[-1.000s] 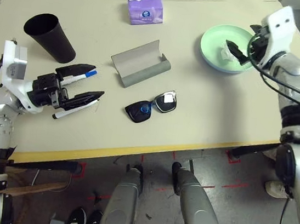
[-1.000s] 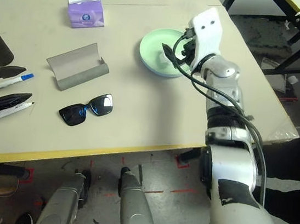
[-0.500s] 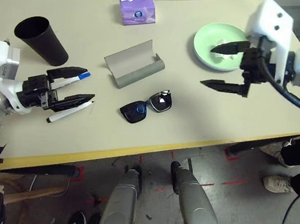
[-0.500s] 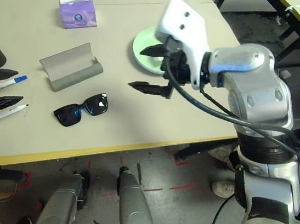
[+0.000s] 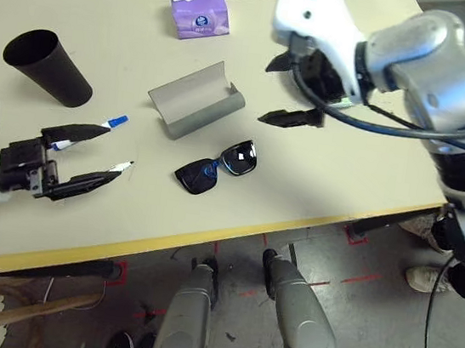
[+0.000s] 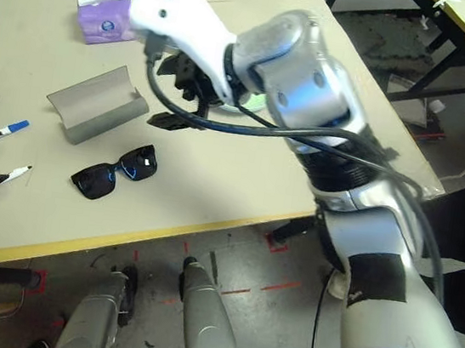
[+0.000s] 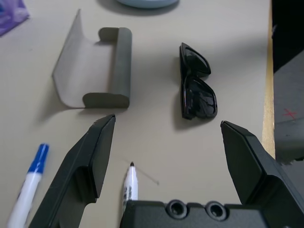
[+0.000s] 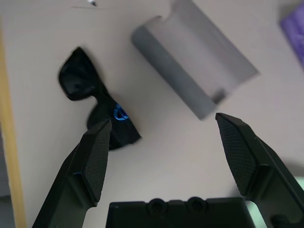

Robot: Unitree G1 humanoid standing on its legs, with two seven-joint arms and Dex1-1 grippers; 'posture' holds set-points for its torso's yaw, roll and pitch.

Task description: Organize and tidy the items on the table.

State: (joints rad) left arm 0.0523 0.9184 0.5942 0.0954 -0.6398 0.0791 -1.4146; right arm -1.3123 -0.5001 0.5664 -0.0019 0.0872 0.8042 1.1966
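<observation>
While black sunglasses [image 5: 216, 165] lie folded near tabletop [image 5: 318, 172] front edge, grey glasses case [image 5: 195, 100] sits open just behind. Two pens [image 5: 115, 121] lie left, beside black cup [image 5: 45, 66]. Right gripper [image 5: 295, 92] hovers right of case, jaws wide, empty. Left gripper [image 5: 80, 158] jaws wide above pens, not gripping.

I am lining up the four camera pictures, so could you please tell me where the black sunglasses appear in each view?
Left eye view: sunglasses near the middle, between the grey glasses case and the table's yellow front edge.
Right eye view: left of centre, below the case.
Left wrist view: right of centre, running top to bottom, case to their left.
Right wrist view: at the left, partly behind a finger.
Shared landmark: the open grey glasses case beside them.
</observation>
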